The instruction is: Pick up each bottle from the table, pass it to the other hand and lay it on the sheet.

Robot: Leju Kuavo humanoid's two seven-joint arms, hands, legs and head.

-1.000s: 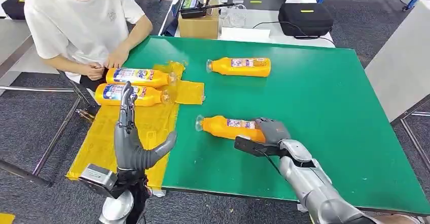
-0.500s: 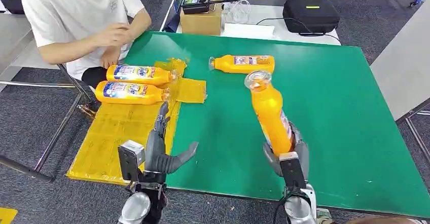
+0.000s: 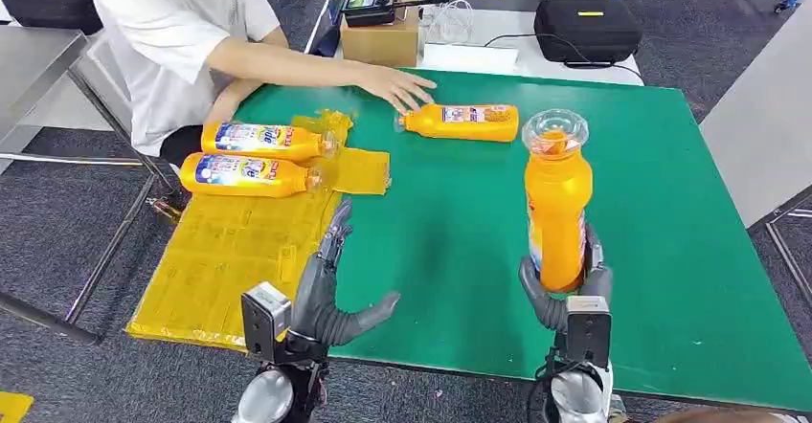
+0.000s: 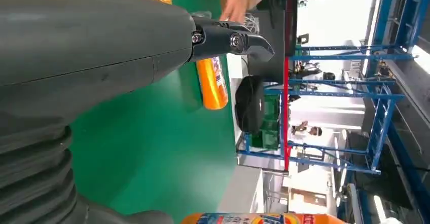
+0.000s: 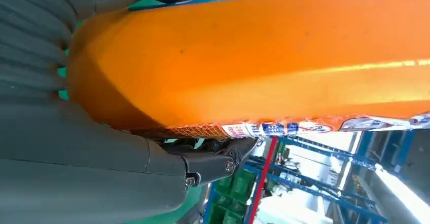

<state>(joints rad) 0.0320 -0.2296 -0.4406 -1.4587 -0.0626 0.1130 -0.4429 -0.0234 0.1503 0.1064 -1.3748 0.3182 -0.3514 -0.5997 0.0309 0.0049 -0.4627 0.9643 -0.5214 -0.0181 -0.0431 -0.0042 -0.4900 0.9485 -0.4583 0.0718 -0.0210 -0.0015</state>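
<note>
Up comes the orange bottle (image 3: 557,203), now straight upright in the right hand (image 3: 565,289), fingers wrapped round its base above the green table (image 3: 661,212). Label print is too blurred to read. Left hand (image 3: 330,294) hangs open and empty beside the yellow sheet (image 3: 230,241), where two bottles (image 3: 254,158) lie. A person's hand (image 3: 400,86) reaches toward a fourth bottle (image 3: 462,122).

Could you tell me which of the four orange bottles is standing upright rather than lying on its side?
It is the bottle gripped at its base by the right hand, held upright above the green table. The other three lie on their sides.
</note>
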